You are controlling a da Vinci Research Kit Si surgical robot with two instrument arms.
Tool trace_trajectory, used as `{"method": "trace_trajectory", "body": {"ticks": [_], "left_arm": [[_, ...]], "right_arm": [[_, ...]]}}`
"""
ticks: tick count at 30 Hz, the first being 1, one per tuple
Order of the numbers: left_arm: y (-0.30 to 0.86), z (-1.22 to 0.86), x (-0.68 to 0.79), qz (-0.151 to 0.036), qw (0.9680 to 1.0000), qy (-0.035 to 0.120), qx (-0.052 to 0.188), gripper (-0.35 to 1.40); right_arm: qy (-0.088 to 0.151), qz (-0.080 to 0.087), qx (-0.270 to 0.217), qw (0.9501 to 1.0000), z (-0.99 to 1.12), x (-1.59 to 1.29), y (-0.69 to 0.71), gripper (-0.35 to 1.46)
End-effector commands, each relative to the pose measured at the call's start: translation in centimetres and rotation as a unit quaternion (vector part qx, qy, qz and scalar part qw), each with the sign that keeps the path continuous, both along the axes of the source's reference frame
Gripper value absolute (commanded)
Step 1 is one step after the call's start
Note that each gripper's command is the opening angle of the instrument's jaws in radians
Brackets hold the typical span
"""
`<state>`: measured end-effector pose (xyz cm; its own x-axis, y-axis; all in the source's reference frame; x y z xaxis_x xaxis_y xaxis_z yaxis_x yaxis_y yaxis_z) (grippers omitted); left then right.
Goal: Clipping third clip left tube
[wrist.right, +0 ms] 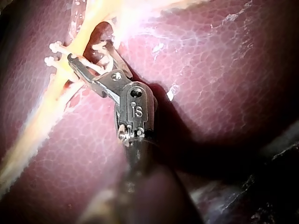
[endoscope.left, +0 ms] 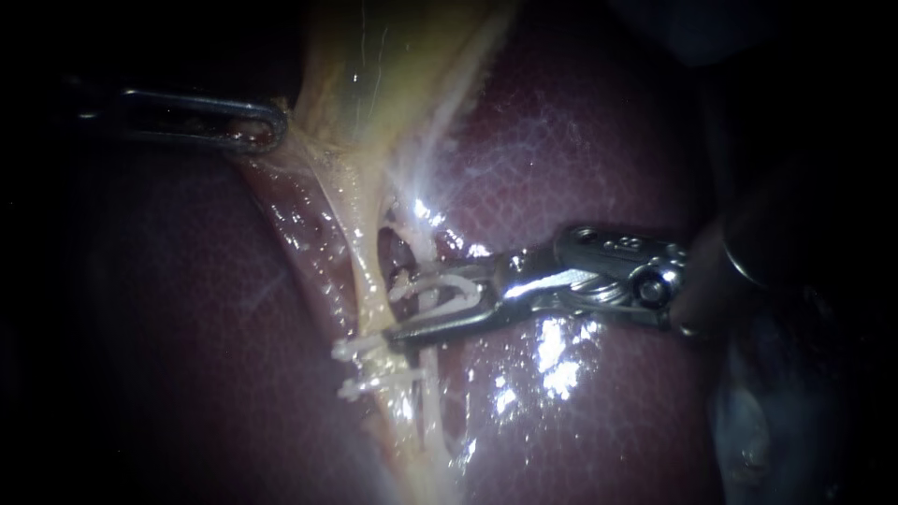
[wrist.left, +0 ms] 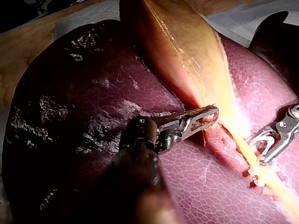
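The pale left tube [endoscope.left: 369,281] runs down from the yellowish gallbladder [endoscope.left: 393,65] across the liver [endoscope.left: 599,140]. Two white clips [endoscope.left: 355,351] [endoscope.left: 354,388] sit on it, one just below the other. My right instrument [endoscope.left: 412,304] comes in from the right. Its jaws are at the tube's right side just above those clips and hold a white clip [endoscope.left: 444,290] between them. In the right wrist view the same jaws [wrist.right: 88,53] stand beside the two clips [wrist.right: 53,47]. My left instrument [endoscope.left: 267,131] is shut on the gallbladder's lower edge [wrist.left: 208,116] and holds it taut.
Dark red liver [wrist.left: 70,93] surrounds the tube on both sides. A small opening [endoscope.left: 398,252] shows behind the tube just above the right jaws. A second thin pale strand [endoscope.left: 432,393] runs down to the right of the clipped tube.
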<state>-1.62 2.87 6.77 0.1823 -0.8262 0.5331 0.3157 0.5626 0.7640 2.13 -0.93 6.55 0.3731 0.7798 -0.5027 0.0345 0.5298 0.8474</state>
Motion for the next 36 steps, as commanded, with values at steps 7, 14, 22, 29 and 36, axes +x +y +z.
{"method": "trace_trajectory", "body": {"ticks": [7,14,22,29,36], "left_arm": [[0.00,0.00,0.00,0.000,1.0000,0.000,0.000,-0.35],[0.00,0.01,0.00,0.000,1.0000,0.000,0.000,-0.35],[0.01,0.01,0.00,0.000,1.0000,0.000,0.000,-0.35],[0.00,0.02,0.01,0.000,1.0000,0.000,0.000,-0.35],[0.00,0.02,0.01,0.000,1.0000,0.000,0.000,-0.35]], "right_arm": [[0.060,0.011,0.047,0.9970,-0.01,0.25,0.06,0.47],[0.103,0.027,0.077,0.9913,-0.12,0.41,0.11,0.46],[0.108,0.048,0.091,0.9889,-0.58,0.43,0.37,0.44],[0.112,0.051,0.095,0.9878,-0.72,0.43,0.41,0.38],[0.109,0.056,0.093,0.9881,-0.66,0.40,0.42,0.15]]}}
